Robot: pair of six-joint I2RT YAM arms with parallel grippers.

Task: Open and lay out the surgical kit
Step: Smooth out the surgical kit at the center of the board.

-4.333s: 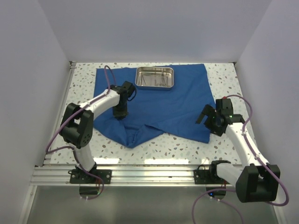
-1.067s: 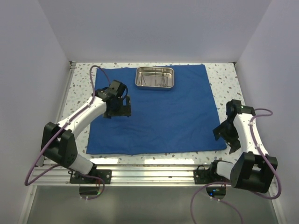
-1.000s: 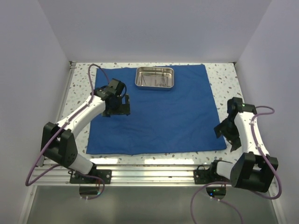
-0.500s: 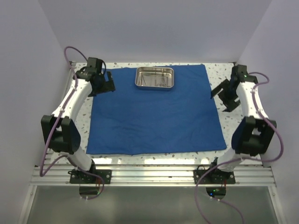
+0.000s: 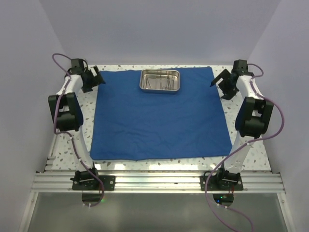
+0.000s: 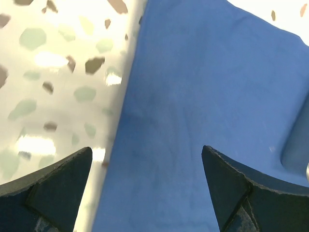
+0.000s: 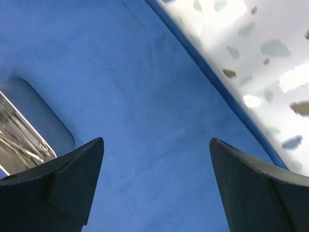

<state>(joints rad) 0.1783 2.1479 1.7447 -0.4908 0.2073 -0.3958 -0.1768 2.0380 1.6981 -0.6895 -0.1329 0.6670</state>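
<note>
The royal-blue cloth wrap (image 5: 159, 116) lies open as a large flat square sheet on the speckled tabletop (image 5: 251, 145), and it covers most of the middle of it. The small steel tray (image 5: 160, 80) stands on the cloth near the middle of its far edge, and thin steel instruments (image 5: 163, 83) lie inside; they are too small to tell tweezers from scissors. The left gripper (image 6: 146, 150) hangs over the far left corner of the cloth, its two fingers (image 6: 53, 186) spread wide with nothing between them. In the left wrist view the left edge of the cloth runs just between these fingers, with bare tabletop on one side. The right gripper (image 7: 156, 140) is above the far right corner, also opened wide and holding nothing. In the right wrist view the tray is at the left border and the cloth edge at the upper right
</note>
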